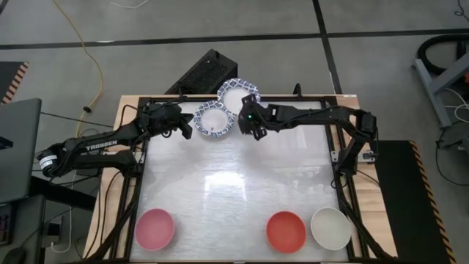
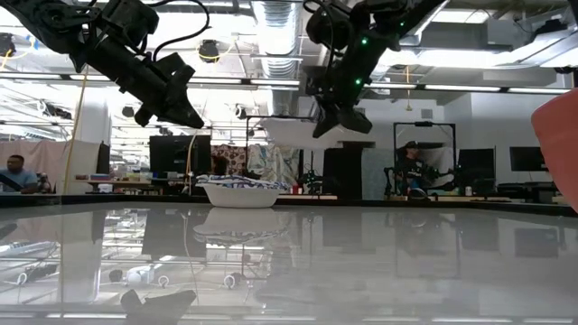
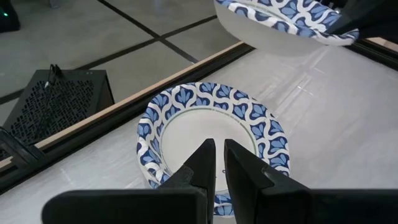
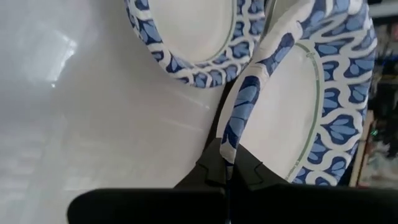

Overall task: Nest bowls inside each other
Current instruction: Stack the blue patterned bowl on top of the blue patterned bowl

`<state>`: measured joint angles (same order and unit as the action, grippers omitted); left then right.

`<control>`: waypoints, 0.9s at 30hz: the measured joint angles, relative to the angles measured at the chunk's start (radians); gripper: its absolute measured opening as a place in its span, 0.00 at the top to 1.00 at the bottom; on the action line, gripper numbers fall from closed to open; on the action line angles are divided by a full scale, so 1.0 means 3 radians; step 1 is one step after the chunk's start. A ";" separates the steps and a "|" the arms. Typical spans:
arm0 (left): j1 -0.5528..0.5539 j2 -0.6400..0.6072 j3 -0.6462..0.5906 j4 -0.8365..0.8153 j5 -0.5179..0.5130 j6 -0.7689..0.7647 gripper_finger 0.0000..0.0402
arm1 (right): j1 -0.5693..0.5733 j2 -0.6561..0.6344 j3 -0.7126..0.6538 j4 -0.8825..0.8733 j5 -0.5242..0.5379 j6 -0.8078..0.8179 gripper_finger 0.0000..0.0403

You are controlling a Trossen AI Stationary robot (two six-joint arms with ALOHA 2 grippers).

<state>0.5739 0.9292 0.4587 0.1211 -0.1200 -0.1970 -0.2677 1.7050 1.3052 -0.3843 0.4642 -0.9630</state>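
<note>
A blue-patterned white bowl (image 1: 214, 119) rests on its base on the table near the far edge, and also shows in the low view (image 2: 239, 192). A second blue-patterned bowl (image 1: 238, 94) hangs in the air just beyond and to the right of it, with my right gripper (image 1: 247, 121) shut on its rim. My left gripper (image 1: 190, 122) hovers above the left side of the resting bowl (image 3: 211, 124), fingers shut with nothing between them. Pink (image 1: 154, 229), red (image 1: 286, 230) and plain white (image 1: 330, 227) bowls sit along the near edge. My right gripper pinches the patterned rim (image 4: 239, 118) of the lifted bowl between its two fingers, on the side nearest the table's middle. The fingers slant down from the table's right. The bowl (image 2: 298, 133) is lifted clear of the table, roughly level, higher than the resting bowl.
A black perforated box (image 1: 204, 72) lies on the floor just past the table's far edge. A dark frame (image 1: 139, 176) runs around the tabletop. The wide glossy middle of the table (image 1: 234, 183) separates the far bowls from the three near ones.
</note>
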 joint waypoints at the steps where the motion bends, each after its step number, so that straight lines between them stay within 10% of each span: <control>1: -0.0001 0.0001 0.0000 0.0000 0.0000 0.0000 0.94 | 0.0000 0.0000 0.0000 0.0021 -0.0003 -0.0063 0.97; 27: 0.0000 0.0000 0.0000 -0.0017 0.0011 0.0004 0.94 | 0.0019 0.0008 0.0000 0.0568 -0.0424 -0.0659 0.97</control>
<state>0.5739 0.9291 0.4587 0.1162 -0.1165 -0.1959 -0.2620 1.7073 1.3052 -0.2139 0.3370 -1.1606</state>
